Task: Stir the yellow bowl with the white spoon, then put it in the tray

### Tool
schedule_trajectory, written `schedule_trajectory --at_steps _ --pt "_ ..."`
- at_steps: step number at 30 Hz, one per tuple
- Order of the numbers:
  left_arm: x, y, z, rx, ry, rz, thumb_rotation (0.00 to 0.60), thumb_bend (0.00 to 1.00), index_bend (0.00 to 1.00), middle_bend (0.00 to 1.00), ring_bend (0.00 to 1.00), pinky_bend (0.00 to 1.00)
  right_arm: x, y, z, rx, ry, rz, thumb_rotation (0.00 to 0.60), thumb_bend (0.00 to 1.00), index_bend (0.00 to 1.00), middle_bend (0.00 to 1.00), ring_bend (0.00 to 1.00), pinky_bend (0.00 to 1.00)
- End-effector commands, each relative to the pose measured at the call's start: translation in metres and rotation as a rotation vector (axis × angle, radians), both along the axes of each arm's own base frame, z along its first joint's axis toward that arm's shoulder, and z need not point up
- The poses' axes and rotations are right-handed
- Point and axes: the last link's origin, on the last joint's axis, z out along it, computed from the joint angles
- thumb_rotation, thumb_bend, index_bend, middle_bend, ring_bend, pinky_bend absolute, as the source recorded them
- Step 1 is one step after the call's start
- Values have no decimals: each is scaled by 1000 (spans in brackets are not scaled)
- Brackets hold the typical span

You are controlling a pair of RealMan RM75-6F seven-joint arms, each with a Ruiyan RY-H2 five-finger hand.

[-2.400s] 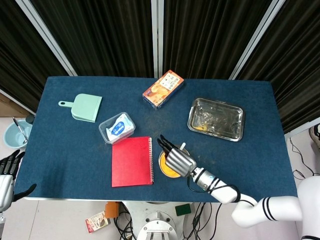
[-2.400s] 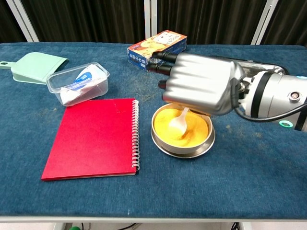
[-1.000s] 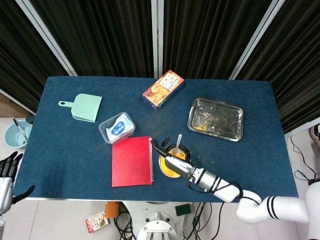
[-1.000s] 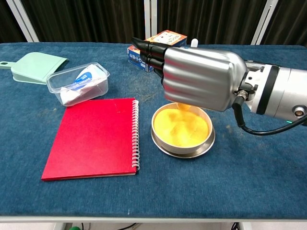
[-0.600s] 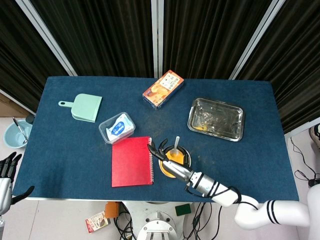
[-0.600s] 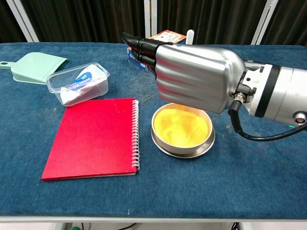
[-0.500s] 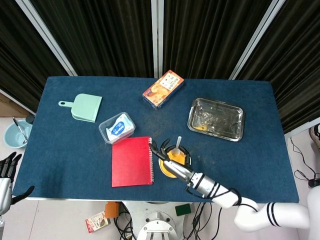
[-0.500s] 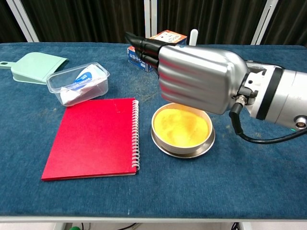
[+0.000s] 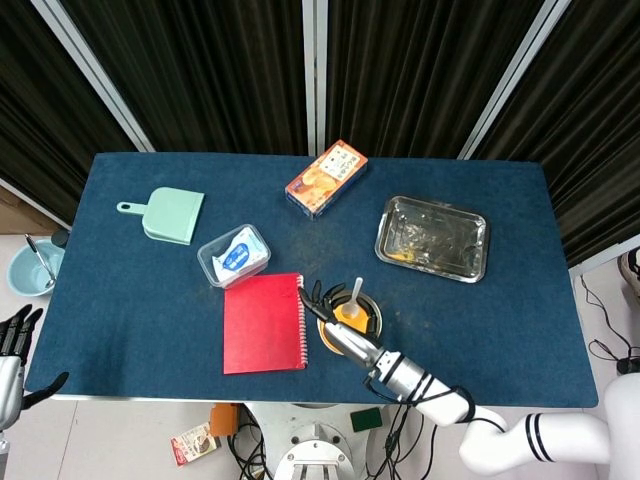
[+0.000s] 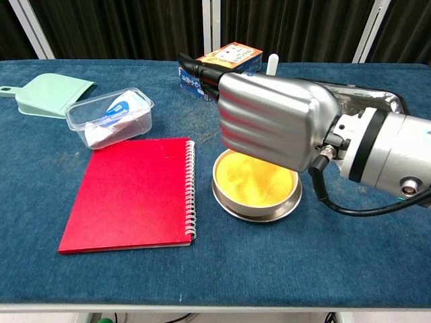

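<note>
- The left hand [image 9: 12,345], black fingers spread and holding nothing, hangs off the table's near-left corner, idle.
- A pale green plastic dustpan [image 9: 166,215], a clear open container [image 9: 233,255] and a red spiral notebook [image 10: 130,194] occupy the table's left half, apart from the work.
- The round yellow bowl [image 10: 256,186] sits near the front edge, just right of the notebook.
- The right hand [image 10: 269,121] hovers over the bowl, fingers wrapped around the white plastic spoon [image 9: 356,291], handle upright, apparently lifted for transfer.
- The shiny metal tray [image 9: 432,238] waits toward the far-right, well apart.
</note>
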Motion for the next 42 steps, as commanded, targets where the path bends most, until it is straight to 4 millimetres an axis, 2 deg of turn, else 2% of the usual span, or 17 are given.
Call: schedule_trajectory --at_steps 1,7,16,27,34,42 --pt "0 0 -1 -2 -3 0 600 115 71 52 80 120 1 0 1 4 -1 1 600 477 767 443 204 0" --pt "0 1 -2 -4 0 -3 600 115 71 52 80 120 -4 -6 3 -5 27 -8 600 477 768 444 205 0" --pt "-4 -2 -5 -9 -7 16 600 115 71 52 80 121 -9 -14 -13 28 70 -19 600 477 780 450 206 0" --pt "-10 -3 -7 -11 -15 27 600 115 70 52 80 120 -5 -2 -27 90 67 -3 600 477 790 455 206 0" --pt "-11 -2 -8 -16 -17 22 600 115 71 52 80 120 -4 6 -24 147 -37 -64 600 477 801 468 234 0" --pt "-8 -1 -5 -17 -10 20 600 115 71 52 80 120 -18 -2 -14 200 -277 -282 600 477 817 474 243 0"
